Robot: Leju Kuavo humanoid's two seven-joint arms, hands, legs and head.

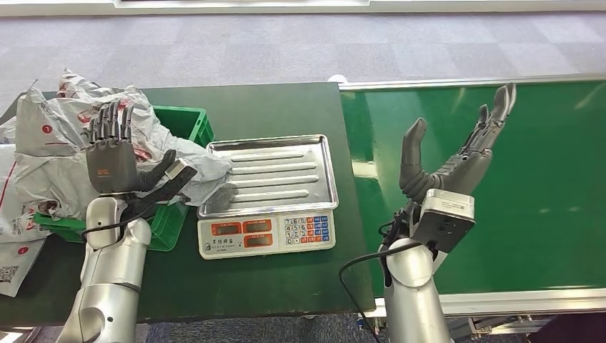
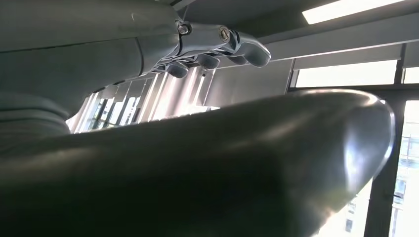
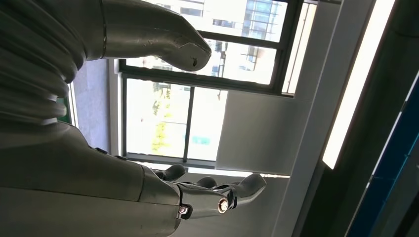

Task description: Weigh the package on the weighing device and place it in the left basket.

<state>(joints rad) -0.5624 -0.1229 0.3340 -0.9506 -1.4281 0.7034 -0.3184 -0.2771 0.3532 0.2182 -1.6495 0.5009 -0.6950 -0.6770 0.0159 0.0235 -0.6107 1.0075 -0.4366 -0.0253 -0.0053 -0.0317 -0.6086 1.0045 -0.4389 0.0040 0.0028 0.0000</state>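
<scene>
the scale (image 1: 268, 207) sits on the dark green table (image 1: 271, 107) with its steel tray (image 1: 270, 171) mostly bare — no whole package rests on it. to the scale's left, the green basket (image 1: 187, 123) is heaped with grey-and-white plastic mailer packages (image 1: 61, 136), which spill over its rim and onto the table beside it; one bag's edge (image 1: 211, 168) reaches over the tray's left rim, possibly touching it, though the head view does not settle that.

the left hand (image 1: 114, 153) is raised over the basket with its fingers (image 1: 111, 121) straight and apart, thumb out to the side, holding nothing. the left wrist view shows the same spread fingers (image 2: 212, 47) against the ceiling. the right hand (image 1: 457, 153) is lifted over the green conveyor belt (image 1: 543, 186) on the right, palm turned up, fingers (image 1: 497, 111) extended and parted, also empty; the right wrist view shows its fingers (image 3: 212, 190) released against the windows.

as a judgement: with the tray mostly empty, both hands released and the basket already full of bags, this looks like the gap between cycles — either one package has just gone in, or the next has not arrived. no loose package lies on the visible belt, so what is left is to wait for or fetch one, set it on the tray, then carry it to the basket.
</scene>
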